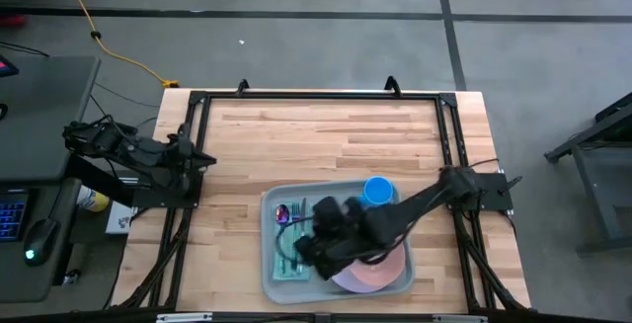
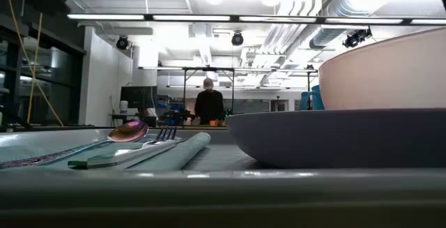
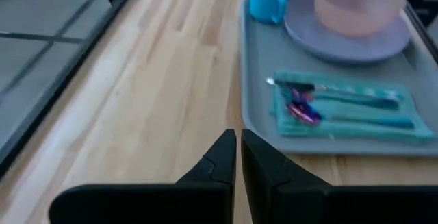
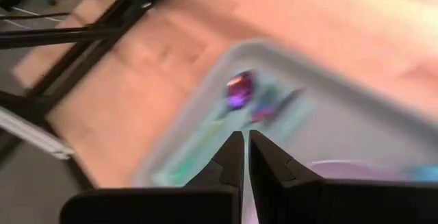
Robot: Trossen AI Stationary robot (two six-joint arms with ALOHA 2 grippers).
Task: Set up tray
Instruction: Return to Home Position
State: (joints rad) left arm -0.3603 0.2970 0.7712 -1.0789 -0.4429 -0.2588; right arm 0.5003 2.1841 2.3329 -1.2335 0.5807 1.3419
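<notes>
The pale grey-green tray (image 1: 272, 283) lies on the wooden table near its front edge. On it rest a teal napkin (image 3: 349, 114) carrying a spoon with a purple bowl (image 3: 302, 112) and other cutlery, a lavender plate (image 3: 345, 39) with a pink bowl (image 3: 356, 5) on it, and a blue cup (image 1: 378, 191) at the far side. My right gripper (image 4: 245, 142) hangs shut above the napkin, clear of everything. My left gripper (image 3: 238, 145) waits slightly open over bare wood at the table's left, holding nothing.
A black metal frame (image 1: 316, 96) runs around the tabletop's edges. Bare wood (image 1: 326, 135) stretches from the tray to the far edge. A person (image 2: 208, 104) stands far off in the room behind the table.
</notes>
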